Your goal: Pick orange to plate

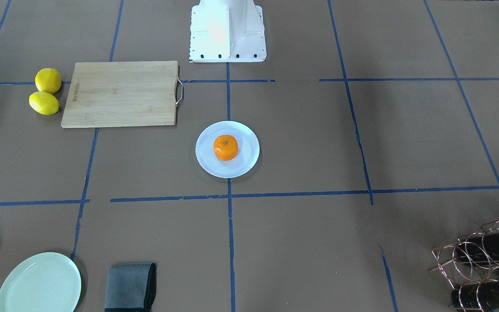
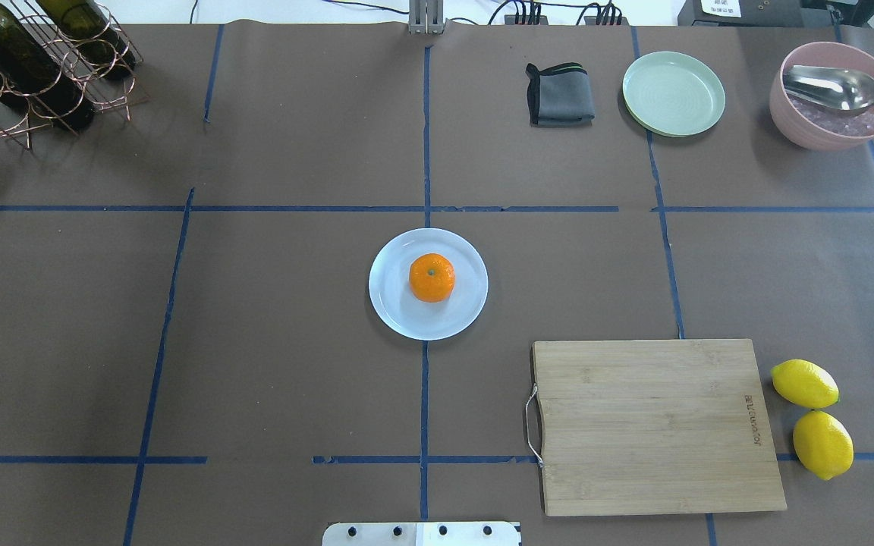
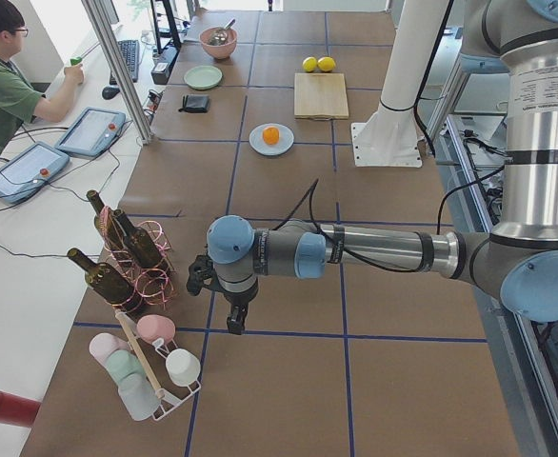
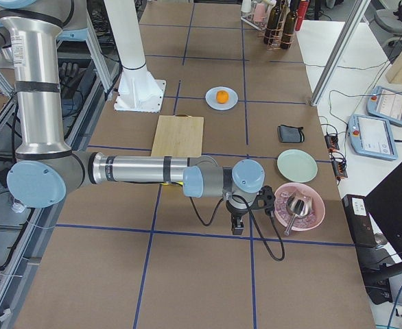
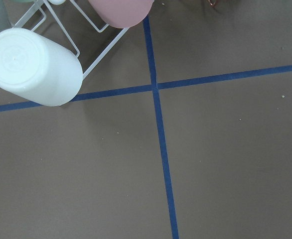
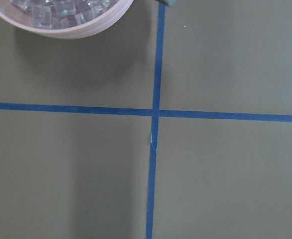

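Brown tabletop (image 2: pixel 255 341), gridded with blue tape (image 2: pixel 425 394). My left arm (image 3: pixel 384 249) lies stretched out low over my left end of it. My left jaws hang pointing down above a tape line, near the bottle rack (image 3: pixel 131 252) and the cup rack (image 3: pixel 150 367). They show only in the left side view, so I cannot tell if they are open or closed. Left wrist view: a tape cross, and a white cup (image 5: pixel 34 64) on the rack at top left.

My right arm (image 4: pixel 139 168) is stretched the same way over my right end. My right jaws point down just beside the pink bowl (image 2: pixel 793 121). They show only in the right side view, so I cannot tell their state either. Right wrist view: a tape cross, with the bowl's rim and ice cubes (image 6: pixel 61 10) at top left.

The wooden cutting board (image 2: pixel 653 425) lies flat on my right near side, its metal handle toward the centre. The pink bowl holds a metal spoon (image 2: pixel 835 87). The green plate (image 2: pixel 674 93) is next to it, and a folded grey cloth (image 2: pixel 558 95) is just beside that.

The white plate (image 2: pixel 391 303) sits at the tabletop's centre on a tape line. Two lemons (image 2: pixel 804 383) (image 2: pixel 822 444) lie touching each other, just off the board's outer edge.

The orange (image 2: pixel 432 277) sits on the white plate, about centred, with its stem dot up. It is well apart from both jaws.
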